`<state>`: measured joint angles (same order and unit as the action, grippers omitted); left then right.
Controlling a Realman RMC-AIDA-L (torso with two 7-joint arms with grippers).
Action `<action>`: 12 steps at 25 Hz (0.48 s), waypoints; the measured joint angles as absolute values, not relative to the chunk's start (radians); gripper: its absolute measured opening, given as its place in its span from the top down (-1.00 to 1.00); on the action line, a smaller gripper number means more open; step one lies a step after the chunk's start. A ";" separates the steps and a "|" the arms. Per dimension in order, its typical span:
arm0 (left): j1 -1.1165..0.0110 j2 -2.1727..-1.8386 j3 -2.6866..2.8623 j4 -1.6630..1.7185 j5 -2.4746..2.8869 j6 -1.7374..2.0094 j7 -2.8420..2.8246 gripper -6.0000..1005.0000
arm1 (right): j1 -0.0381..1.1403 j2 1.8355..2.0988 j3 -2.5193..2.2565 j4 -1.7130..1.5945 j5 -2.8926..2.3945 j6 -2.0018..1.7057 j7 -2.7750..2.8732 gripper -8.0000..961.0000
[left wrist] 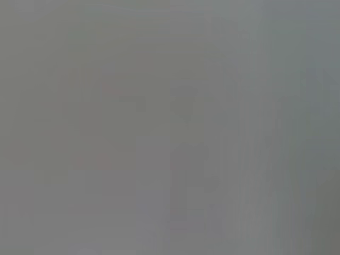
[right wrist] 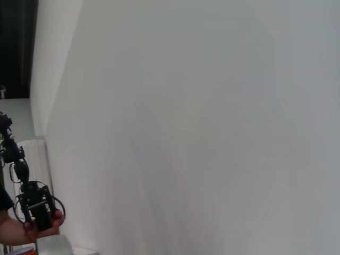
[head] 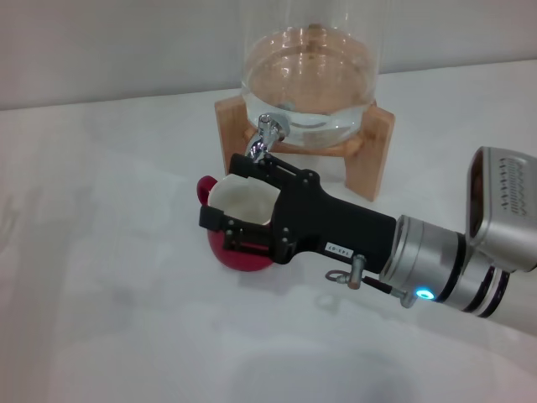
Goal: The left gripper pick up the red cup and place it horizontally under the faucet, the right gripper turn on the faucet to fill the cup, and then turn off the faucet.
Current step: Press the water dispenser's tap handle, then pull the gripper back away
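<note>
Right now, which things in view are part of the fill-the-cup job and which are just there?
Part of the job:
- red cup, upright under the spout
- faucet on the glass jar
- right gripper, reaching in over the cup at the faucet

Just there:
- wooden stand under the jar
- white table

Left gripper: not in view.

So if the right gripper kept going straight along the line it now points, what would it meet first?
Probably nothing close: the long black right gripper points up-left, its upper tip already at the spout, above the dark red ceramic cup. Depth is unclear; contact can't be confirmed.
</note>
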<state>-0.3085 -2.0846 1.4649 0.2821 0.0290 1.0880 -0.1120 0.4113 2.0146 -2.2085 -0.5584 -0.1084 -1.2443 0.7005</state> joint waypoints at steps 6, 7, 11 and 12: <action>-0.313 -2.085 1.465 0.282 0.029 1.089 -0.111 -0.77 | 0.426 2.020 -2.224 -0.560 -0.109 -1.236 0.701 -0.81; -0.314 -2.085 1.465 0.282 0.029 1.090 -0.111 -0.77 | 0.426 2.020 -2.224 -0.560 -0.109 -1.233 0.701 -0.81; -0.314 -2.085 1.465 0.282 0.029 1.091 -0.110 -0.77 | 0.426 2.020 -2.220 -0.560 -0.108 -1.225 0.701 -0.81; -0.314 -2.085 1.465 0.282 0.029 1.091 -0.110 -0.77 | 0.426 2.020 -2.218 -0.559 -0.108 -1.223 0.701 -0.81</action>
